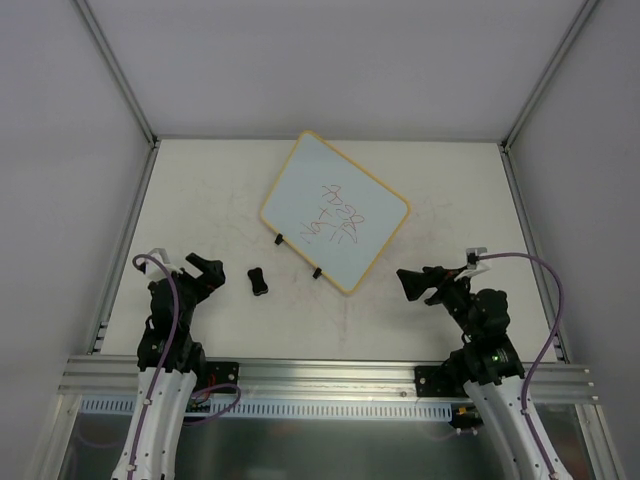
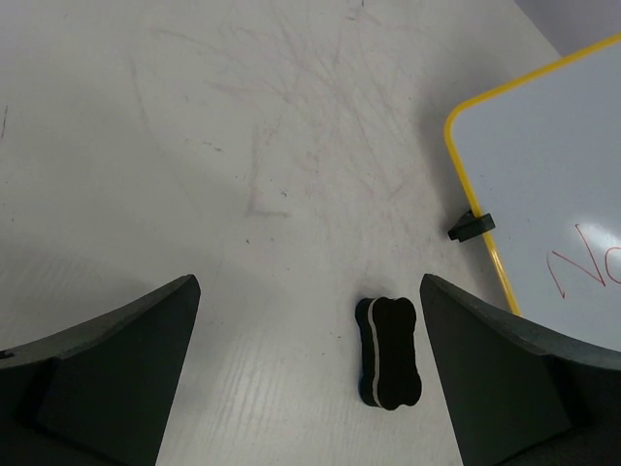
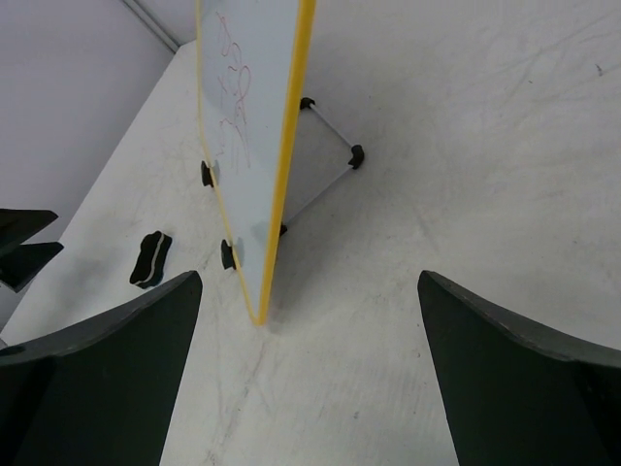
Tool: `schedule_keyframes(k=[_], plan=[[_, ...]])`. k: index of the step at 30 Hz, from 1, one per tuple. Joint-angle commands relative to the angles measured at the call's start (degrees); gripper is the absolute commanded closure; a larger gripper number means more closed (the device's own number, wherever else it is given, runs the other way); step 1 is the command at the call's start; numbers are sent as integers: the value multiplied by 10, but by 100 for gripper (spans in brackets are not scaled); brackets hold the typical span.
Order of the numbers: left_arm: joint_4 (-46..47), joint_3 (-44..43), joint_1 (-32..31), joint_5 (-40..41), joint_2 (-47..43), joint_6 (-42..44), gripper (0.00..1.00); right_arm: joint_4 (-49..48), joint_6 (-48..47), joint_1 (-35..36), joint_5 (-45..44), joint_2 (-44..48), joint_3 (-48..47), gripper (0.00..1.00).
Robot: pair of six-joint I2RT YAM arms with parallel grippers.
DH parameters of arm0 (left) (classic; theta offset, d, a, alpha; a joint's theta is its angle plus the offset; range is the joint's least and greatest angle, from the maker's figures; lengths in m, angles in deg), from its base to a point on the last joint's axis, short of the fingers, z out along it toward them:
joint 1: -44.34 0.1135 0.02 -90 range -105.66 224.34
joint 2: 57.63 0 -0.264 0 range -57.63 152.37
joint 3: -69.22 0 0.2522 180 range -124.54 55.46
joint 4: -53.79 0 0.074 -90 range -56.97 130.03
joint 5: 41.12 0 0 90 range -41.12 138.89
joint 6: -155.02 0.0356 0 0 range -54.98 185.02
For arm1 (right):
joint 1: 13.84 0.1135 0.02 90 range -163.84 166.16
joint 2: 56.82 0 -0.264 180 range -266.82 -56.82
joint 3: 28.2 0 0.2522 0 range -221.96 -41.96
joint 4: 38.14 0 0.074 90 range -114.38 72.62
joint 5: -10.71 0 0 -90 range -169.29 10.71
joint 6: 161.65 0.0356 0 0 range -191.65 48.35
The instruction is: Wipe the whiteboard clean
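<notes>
The whiteboard (image 1: 335, 210) sits mid-table, turned on the diagonal so one corner points toward the arms. Its pale face carries red handwriting inside a thin yellow rim. Two small black clips (image 1: 278, 239) grip its lower-left edge.

From the right wrist the board (image 3: 243, 116) shows almost edge-on. It is propped up off the table (image 1: 200, 200) rather than lying flat, with a thin metal stand (image 3: 330, 180) on black feet behind it.

A small black eraser (image 1: 259, 280) lies on the table just left of the board's near corner, apart from it. In the left wrist view this eraser (image 2: 388, 351) is peanut-shaped with a pale layer along one side, and it lies close to the right-hand finger without touching it.

The left gripper (image 1: 205, 272) hovers low near the eraser with its jaws spread wide and nothing between them. The right gripper (image 1: 412, 283) faces the board's near-right edge from well apart — jaws likewise spread wide and empty.

The tabletop shows faint reddish smears (clearest in the left wrist view).
</notes>
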Motion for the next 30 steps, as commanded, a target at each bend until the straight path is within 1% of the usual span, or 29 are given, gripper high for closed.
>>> schedule_keyframes(k=[1, 3, 5, 7, 9, 11, 12, 19, 20, 22, 23, 24, 27, 30], plan=[[0, -22, 3, -10, -5, 16, 1, -162, 31, -1, 48, -33, 7, 2], [1, -22, 3, -45, -10, 22, 1, -227, 36, -1, 53, -71, 14, 3], [3, -27, 3, -65, -8, 33, 1, -263, 30, -1, 53, -114, 8, 4], [2, -36, 3, -88, -1, 44, 1, -282, 22, -1, 62, -147, -2, 8], [2, -43, 3, -99, 14, 49, 1, -321, 19, -1, 74, -200, -14, 12], [2, -45, 3, -93, 21, 39, 1, -345, 21, -1, 88, -237, -25, 13], [2, -44, 3, -93, 26, 36, 1, -360, 22, -1, 91, -271, -31, 13], [2, -43, 3, -93, 24, 38, 1, -423, 21, -5, 93, -365, -64, 12], [2, -43, 4, -92, 23, 38, 1, -436, 25, -7, 95, -378, -65, 12], [4, -42, 3, -97, 21, 40, 1, -488, 42, -11, 112, -404, -65, 9], [4, -42, 3, -101, 23, 42, 1, -505, 49, -15, 119, -433, -68, 9], [4, -43, 3, -103, 25, 42, 1, -544, 58, -19, 122, -447, -67, 9], [4, -45, 3, -106, 33, 42, 1, -611, 86, -27, 136, -505, -75, 13], [6, -45, 3, -107, 37, 42, 1, -649, 97, -30, 147, -551, -87, 17]])
